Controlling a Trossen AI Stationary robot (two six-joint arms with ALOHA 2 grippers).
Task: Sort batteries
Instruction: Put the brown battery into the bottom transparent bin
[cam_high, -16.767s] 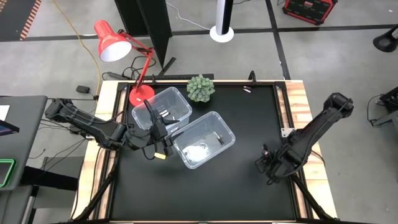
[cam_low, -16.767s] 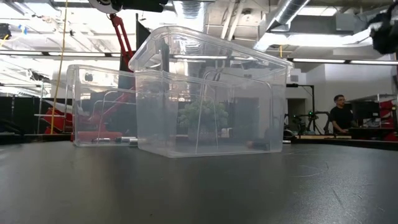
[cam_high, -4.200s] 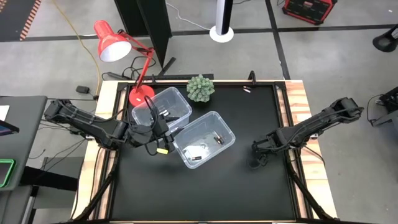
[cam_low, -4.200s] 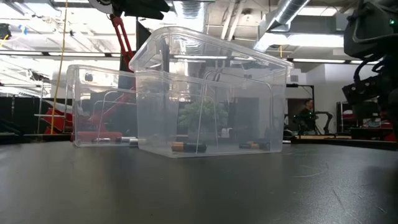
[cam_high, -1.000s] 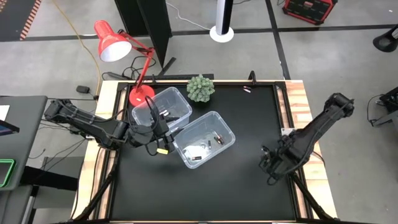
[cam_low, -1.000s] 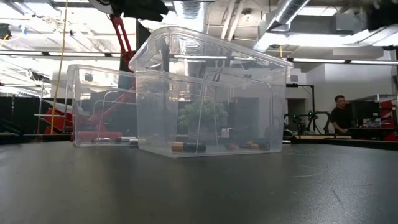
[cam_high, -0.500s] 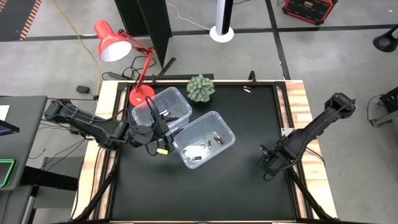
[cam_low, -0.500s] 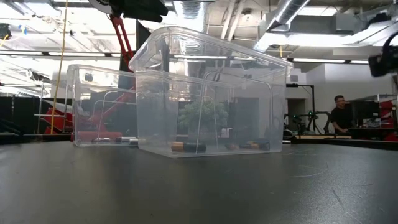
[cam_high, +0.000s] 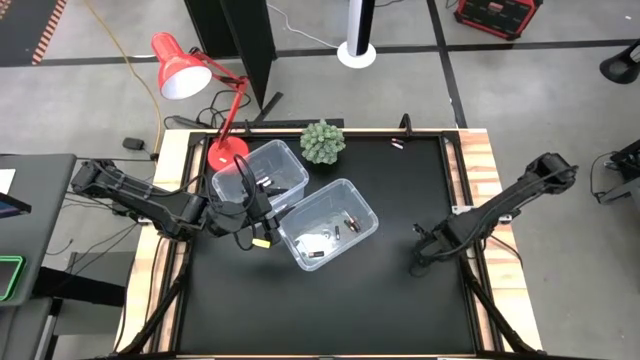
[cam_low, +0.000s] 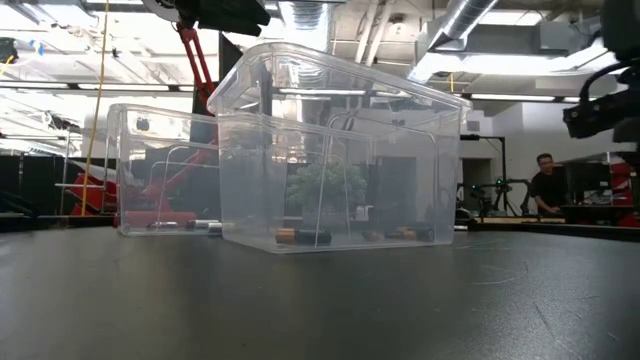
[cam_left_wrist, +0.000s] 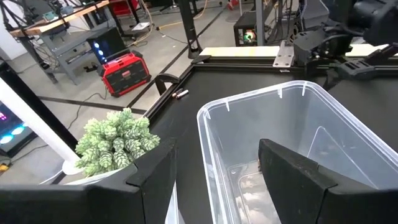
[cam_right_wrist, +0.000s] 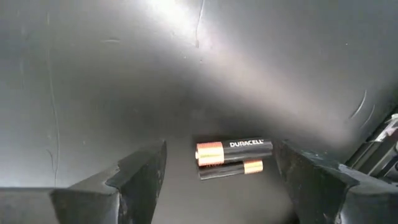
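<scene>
Right wrist view — right gripper (cam_right_wrist: 217, 180), fingers apart, has swung over two batteries (cam_right_wrist: 233, 151).

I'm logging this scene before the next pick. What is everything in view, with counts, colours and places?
Loose batteries: four; two, black with copper ends, side by side on the mat between the right gripper's open fingers, and two more near the far table edge, right of the plant.
Near bin: one, clear, mid-table; a few dark batteries inside.
Far bin: one, clear, behind the near bin; batteries inside, count unclear.
Plant: one, green, far table edge.
Lamp: one, red, far left corner.
Table: one, black mat.
Person: one, dark clothing, far off in the room.
Left gripper: at the bins' left.
Right gripper: open, low over the mat.
</scene>
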